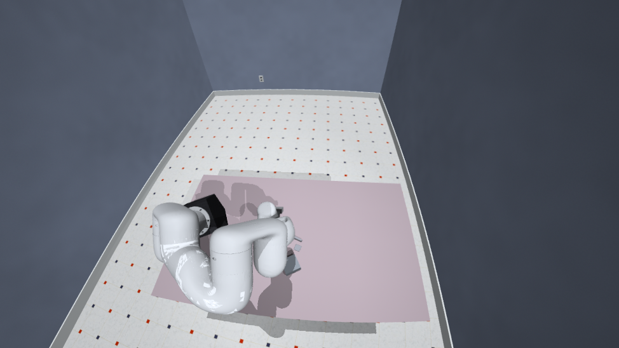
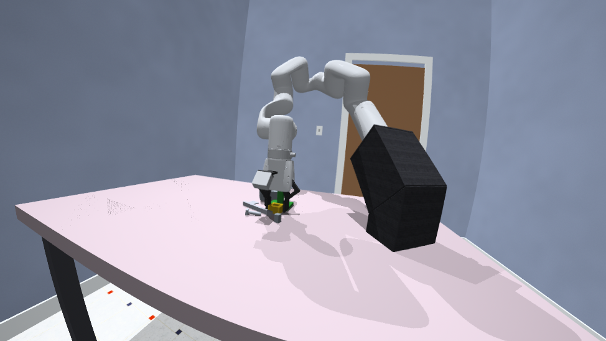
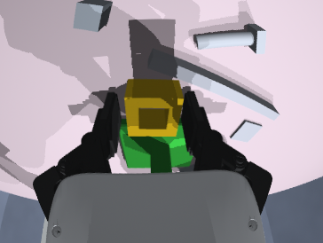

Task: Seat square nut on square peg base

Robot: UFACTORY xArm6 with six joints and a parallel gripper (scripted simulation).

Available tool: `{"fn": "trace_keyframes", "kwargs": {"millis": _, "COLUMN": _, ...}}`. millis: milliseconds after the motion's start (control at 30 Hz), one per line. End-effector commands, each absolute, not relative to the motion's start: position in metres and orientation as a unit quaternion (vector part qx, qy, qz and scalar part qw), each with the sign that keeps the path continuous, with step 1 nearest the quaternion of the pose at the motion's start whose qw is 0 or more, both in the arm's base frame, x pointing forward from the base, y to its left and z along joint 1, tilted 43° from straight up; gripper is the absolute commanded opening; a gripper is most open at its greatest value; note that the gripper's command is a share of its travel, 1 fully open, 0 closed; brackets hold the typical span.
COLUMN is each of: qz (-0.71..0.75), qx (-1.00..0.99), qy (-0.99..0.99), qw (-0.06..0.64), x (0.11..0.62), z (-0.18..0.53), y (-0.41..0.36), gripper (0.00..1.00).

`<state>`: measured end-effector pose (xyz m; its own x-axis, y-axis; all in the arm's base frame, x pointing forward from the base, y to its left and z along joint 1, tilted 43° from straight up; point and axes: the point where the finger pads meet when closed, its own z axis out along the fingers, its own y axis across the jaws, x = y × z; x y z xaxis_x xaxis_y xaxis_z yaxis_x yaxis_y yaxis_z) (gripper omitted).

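A pale pink bench (image 2: 127, 237) on dark curved legs is carrying everything, its top mottled by broad soft shadows of the arm. It is standing in a narrow room with slate-blue walls, a white tiled floor (image 1: 285, 129) dotted with small red and dark squares, and a brown door (image 2: 394, 101) in a white frame at the far side, with a wall plate just left of it.

The white xArm is rising from a black block-shaped pedestal (image 2: 402, 190) on the right of the bench, arching over and pointing straight down at a small cluster of parts near the middle. In the wrist view the end effector (image 3: 153, 114) is standing partly apart, its black fingers flanking the yellow square nut (image 3: 153, 113) on either side and gripping nothing. The nut is lying low on the bench, with the green square peg (image 3: 158, 151) and its base directly behind it between the fingers; whether the nut is touching the base, I cannot tell.

Grey pieces are scattered just beyond: a small cube (image 3: 92, 14) far left, a short bolt-like cylinder (image 3: 226, 38) far right, a long curved grey bar (image 3: 230, 84), and a small flat tile (image 3: 247, 129).
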<state>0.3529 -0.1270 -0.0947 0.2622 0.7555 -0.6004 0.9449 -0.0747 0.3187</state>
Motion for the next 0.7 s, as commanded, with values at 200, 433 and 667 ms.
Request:
{"fn": "trace_keyframes", "kwargs": {"millis": 200, "qz": -0.14, "qx": 0.719, "qy": 0.591, "qw": 0.337, "x": 0.3536, "z": -0.0953, "y": -0.1272, "gripper": 0.0}}
{"fn": "trace_keyframes", "kwargs": {"millis": 433, "qz": -0.14, "qx": 0.719, "qy": 0.591, "qw": 0.337, "x": 0.3536, "z": -0.0953, "y": -0.1272, "gripper": 0.0}}
{"fn": "trace_keyframes", "kwargs": {"millis": 667, "qz": -0.14, "qx": 0.719, "qy": 0.591, "qw": 0.337, "x": 0.3536, "z": -0.0953, "y": -0.1272, "gripper": 0.0}}
